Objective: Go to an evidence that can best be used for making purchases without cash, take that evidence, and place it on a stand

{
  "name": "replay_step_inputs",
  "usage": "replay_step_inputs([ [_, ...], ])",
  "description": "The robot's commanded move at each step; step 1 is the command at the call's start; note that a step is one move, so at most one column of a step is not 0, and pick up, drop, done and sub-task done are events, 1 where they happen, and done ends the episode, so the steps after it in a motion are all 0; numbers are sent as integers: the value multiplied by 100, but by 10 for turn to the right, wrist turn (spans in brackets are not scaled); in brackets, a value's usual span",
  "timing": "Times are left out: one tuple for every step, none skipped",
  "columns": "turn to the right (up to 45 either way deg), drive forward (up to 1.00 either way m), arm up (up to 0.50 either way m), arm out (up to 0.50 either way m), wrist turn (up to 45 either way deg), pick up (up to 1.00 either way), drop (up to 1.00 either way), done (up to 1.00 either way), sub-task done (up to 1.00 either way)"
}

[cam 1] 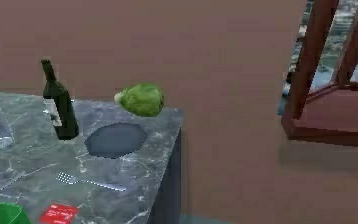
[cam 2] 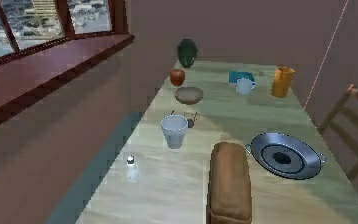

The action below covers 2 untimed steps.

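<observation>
Red card [cam 1: 59,212] on grey worktop [cam 1: 152,160] | step: I'm approaching the pick | next: bring my arm side to it | hand state: cannot tell

In the forward view, a grey marble tabletop [cam 1: 152,152] carried a dark green glass bottle [cam 1: 59,102] standing upright at its far left, with a leafy green lettuce head [cam 1: 141,99] at the far right edge. A dark round plate [cam 1: 115,139] lay between them, nearer. A silver metal fork [cam 1: 87,182] lay nearer still, and a flat red card [cam 1: 58,213] lay at the near edge.

In the arm side view, a pale wooden tabletop [cam 2: 167,190] bore a brown bread loaf [cam 2: 230,180] nearest, a round metal pan [cam 2: 283,156] to its right, a grey mug [cam 2: 174,130], a brown bowl [cam 2: 189,95], a red apple [cam 2: 177,76] and a tall orange cup [cam 2: 282,81] at the far right.
</observation>
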Motion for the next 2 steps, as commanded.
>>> replay_step_inputs([
  [-450, 0, 0, 0, 0, 0, 0, 0, 0],
  [-450, 0, 0, 0, 0, 0, 0, 0, 0],
])
